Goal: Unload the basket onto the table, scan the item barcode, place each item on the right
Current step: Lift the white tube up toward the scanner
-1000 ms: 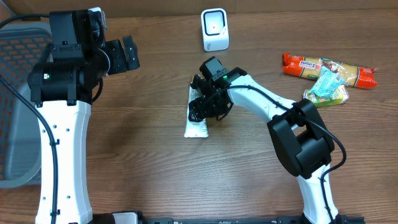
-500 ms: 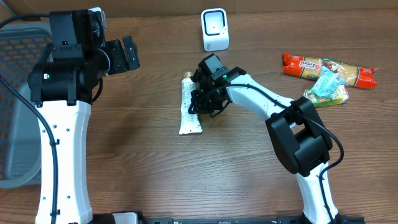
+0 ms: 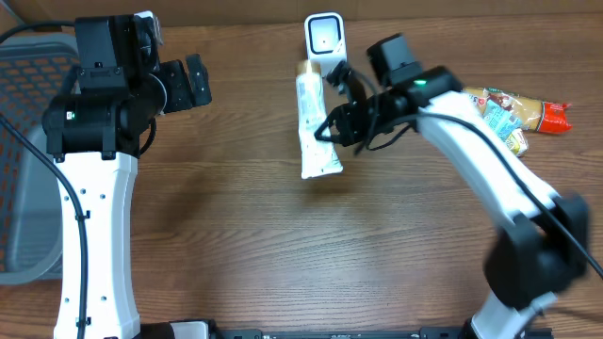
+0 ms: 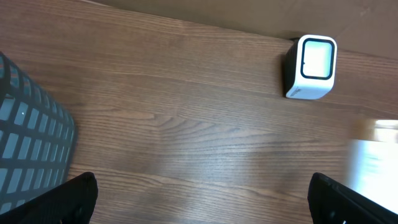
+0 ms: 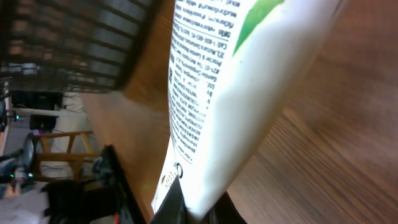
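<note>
The right gripper (image 3: pixel 332 127) is clenched on the white tube (image 3: pixel 314 122) — pinched between its jaws; left gripper (image 3: pixel 193 83) spread wide.

1 tube (image 3: pixel 313 104) and 1 scanner (image 3: pixel 325 38) counted by right gripper (image 3: pixel 332 127); 2 snack pkts (image 3: pixel 528 108) seen to its right; 1 basket (image 3: pixel 28 141) noted far left.

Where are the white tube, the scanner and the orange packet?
white tube (image 3: pixel 315 132), overhead view, middle of its body.
scanner (image 3: pixel 325 40), overhead view, its front window.
orange packet (image 3: pixel 539 111), overhead view, its right half.
</note>
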### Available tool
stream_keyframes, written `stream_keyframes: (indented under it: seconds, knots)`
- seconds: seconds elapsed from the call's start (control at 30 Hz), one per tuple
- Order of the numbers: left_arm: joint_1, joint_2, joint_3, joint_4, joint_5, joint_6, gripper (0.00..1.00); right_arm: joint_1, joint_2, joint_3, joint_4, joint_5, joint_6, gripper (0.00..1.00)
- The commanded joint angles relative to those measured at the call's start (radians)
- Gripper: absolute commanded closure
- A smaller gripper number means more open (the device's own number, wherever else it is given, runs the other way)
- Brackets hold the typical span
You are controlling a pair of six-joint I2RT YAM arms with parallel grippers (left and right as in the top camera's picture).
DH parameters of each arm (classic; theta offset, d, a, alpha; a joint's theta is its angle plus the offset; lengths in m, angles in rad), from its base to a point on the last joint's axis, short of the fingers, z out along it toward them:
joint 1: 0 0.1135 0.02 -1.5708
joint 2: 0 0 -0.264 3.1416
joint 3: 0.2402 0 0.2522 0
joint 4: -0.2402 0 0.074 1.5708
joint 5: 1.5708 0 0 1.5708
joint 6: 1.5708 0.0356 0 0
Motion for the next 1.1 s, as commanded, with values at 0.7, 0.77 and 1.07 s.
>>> stream_keyframes:
  seconds: [0.7,0.77,1.07]
  knots:
    - [0.0,0.005,0.006,0.003,-0.006,0.002,0.01,0.057,-0.264,0.111,0.123,0.946,0.259,0.96]
    - [0.0,0.005,0.006,0.003,-0.006,0.002,0.01,0.061,-0.248,0.111,0.183,1.052,0.203,0.96]
    - [0.0,0.005,0.005,-0.003,-0.006,0.002,0.0,0.068,0.071,0.111,0.488,1.312,-0.158,0.96]
